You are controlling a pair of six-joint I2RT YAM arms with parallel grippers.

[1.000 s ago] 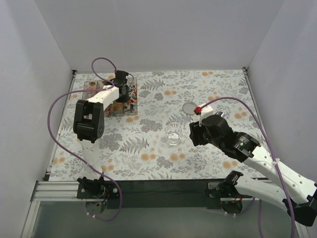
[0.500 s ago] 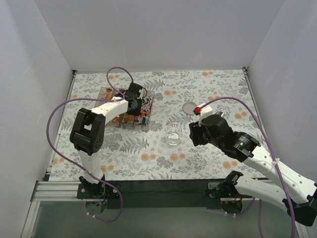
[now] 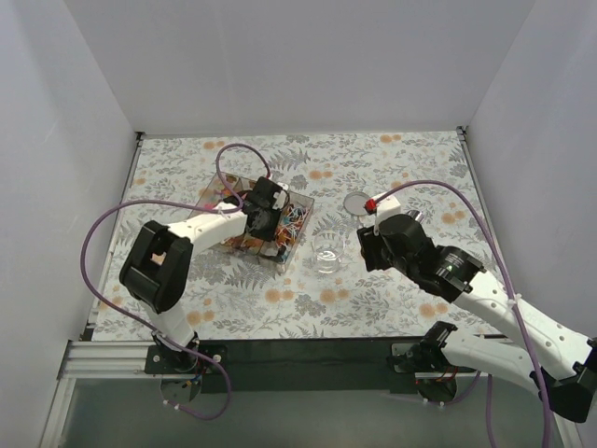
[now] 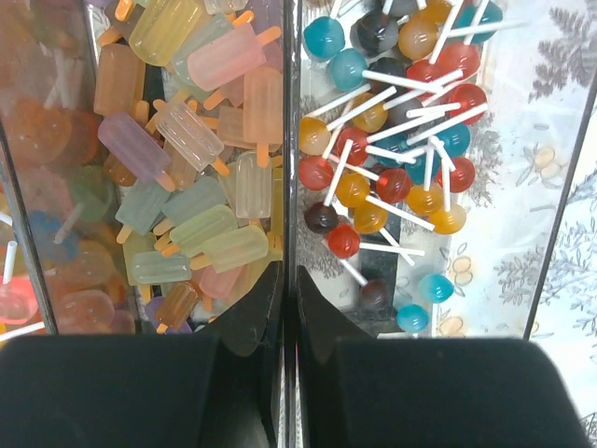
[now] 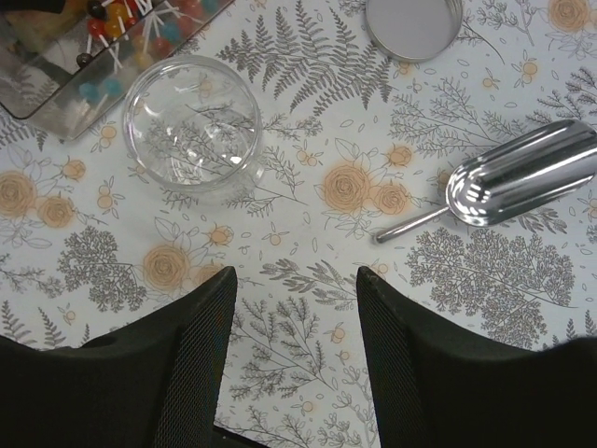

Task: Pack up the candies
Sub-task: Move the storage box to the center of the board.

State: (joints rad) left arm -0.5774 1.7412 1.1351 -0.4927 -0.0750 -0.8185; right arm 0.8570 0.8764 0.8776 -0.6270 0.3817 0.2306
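1. White walls close three sides of the worktop [image 3: 392,299], which is covered by a tablecloth with grey ferns and orange flowers.
2. Nearest to the arm bases, the right gripper [image 5: 296,280] hovers over bare cloth in the same place as one second ago. Its jaws stand moderately apart and hold nothing.
3. A little further lie the empty glass jar [image 5: 193,126] and the metal scoop [image 5: 522,173], well apart from each other. The scoop is not touched. The round lid [image 5: 413,26] lies beyond them.
4. The clear box [image 3: 297,233] is what has changed. One second ago it stood at the far left of the worktop. Now it lies turned at an angle, just beside the jar and not touching it.
5. The candies [image 4: 392,177] are all in this box. Ball lollipops on white sticks fill one compartment and pale ice-lolly shapes fill the next one.
6. The left gripper [image 4: 291,280] has its jaws closed narrowly on the divider wall [image 4: 291,140] between these two compartments, so this arm is the one dragging the box.
7. I judge that the candies are now within easy reach of the jar, but the packing itself is not yet begun, because the jar is empty. Probably the scoop must be picked up next.
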